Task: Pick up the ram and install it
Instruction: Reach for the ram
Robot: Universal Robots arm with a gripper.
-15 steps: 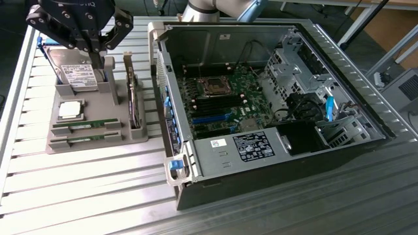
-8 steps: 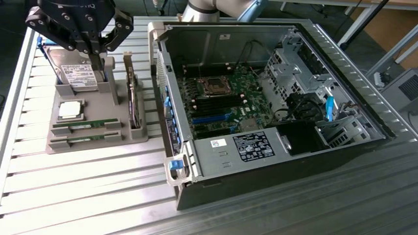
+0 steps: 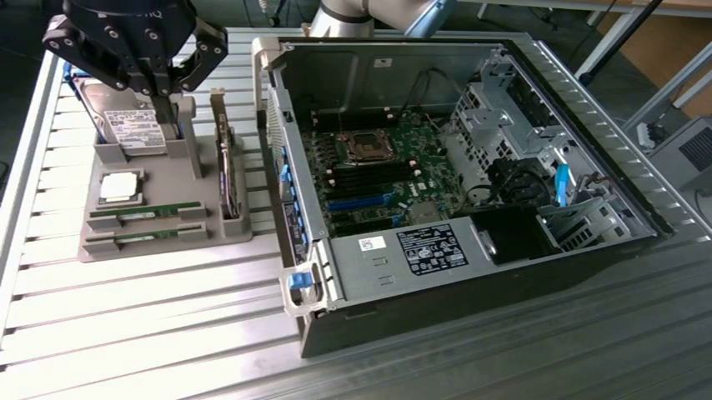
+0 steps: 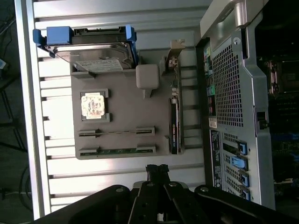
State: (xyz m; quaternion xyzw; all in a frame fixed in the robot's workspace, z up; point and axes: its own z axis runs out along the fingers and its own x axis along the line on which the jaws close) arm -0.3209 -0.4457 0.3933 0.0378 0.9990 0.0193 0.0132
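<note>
Two identical green ram sticks stand on edge in the grey holder [image 3: 156, 179], one [image 3: 145, 211] behind the other [image 3: 145, 236]; I cannot tell which one the task means. In the wrist view they are the thin stick [image 4: 117, 133] and the green stick [image 4: 117, 150]. My gripper [image 3: 159, 87] hangs high above the near end of the holder, well clear of both sticks. Its black fingers [image 4: 157, 171] are pressed together, shut on nothing.
The holder also carries a hard drive [image 4: 93, 49] with blue rails, a CPU [image 4: 93, 105] and an upright card with a metal bracket [image 4: 174, 121]. At the exterior view's right lies the open computer case [image 3: 623, 150], its motherboard [image 3: 373, 158] exposed. All rest on a slatted metal table [image 3: 145, 325].
</note>
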